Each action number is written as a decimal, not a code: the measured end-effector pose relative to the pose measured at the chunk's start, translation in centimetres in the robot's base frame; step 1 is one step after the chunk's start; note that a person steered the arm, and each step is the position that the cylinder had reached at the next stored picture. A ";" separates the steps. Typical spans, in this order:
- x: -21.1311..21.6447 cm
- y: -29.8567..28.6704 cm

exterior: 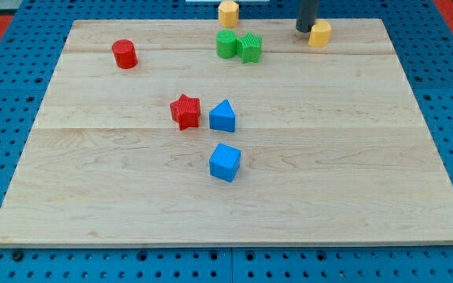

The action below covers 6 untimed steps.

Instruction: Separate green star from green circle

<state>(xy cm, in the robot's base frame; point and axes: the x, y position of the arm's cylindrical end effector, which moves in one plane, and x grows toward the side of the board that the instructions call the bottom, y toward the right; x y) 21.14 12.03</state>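
- One wooden board [93, 196] carries every block; all places below are given relative to the green pair near its top edge.
- The green circle [226, 44] and green star [251, 48] touch, circle on the view's left.
- The rod's tip [303, 30] sits well to the pair's right, holding nothing, just beside a yellow block [319, 34].
- Another yellow block [228, 12] lies just above the pair.
- Likely risk: a push through both greens would move them together; a push towards the view's top could knock the upper yellow block off the board.
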 end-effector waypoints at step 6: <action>1.8 -9.6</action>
